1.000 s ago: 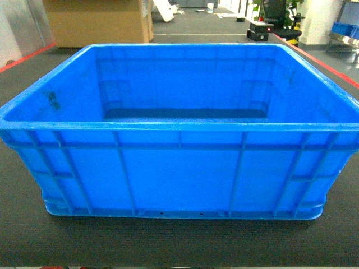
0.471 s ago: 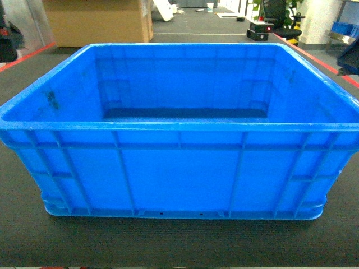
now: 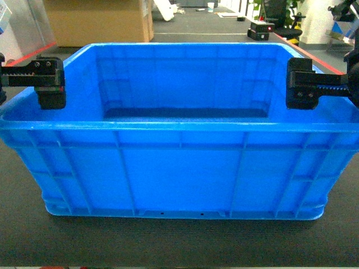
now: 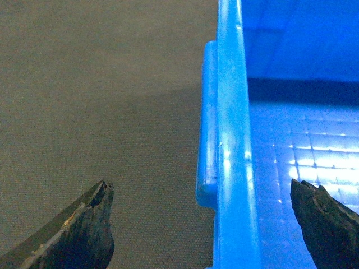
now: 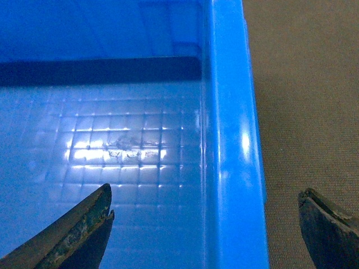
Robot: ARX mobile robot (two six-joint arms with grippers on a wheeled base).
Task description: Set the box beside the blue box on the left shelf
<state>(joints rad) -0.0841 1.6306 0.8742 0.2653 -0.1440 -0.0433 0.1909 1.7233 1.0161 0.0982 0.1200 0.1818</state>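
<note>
The box (image 3: 179, 168), a big bright-blue ribbed crate, stands empty on a dark mat and fills the head view. My left gripper (image 3: 40, 88) hangs at its left rim. In the left wrist view that gripper (image 4: 202, 188) is open, one finger outside over the mat and one inside, with the rim (image 4: 231, 112) between them untouched. My right gripper (image 3: 307, 85) is at the right rim. It (image 5: 206, 193) is open too, straddling the rim (image 5: 230, 112) without contact. A shelf with the other blue box is partly in view at the top right, behind my right arm.
The dark mat (image 3: 168, 241) runs all round the crate. Behind it stand a large cardboard box (image 3: 95, 22) at the back left and a black device (image 3: 259, 31) at the back right. Red floor lines (image 3: 28, 56) border the mat.
Both grippers have come into the head view from the sides and now sit over the crate's left and right rims. The crate has not moved.
</note>
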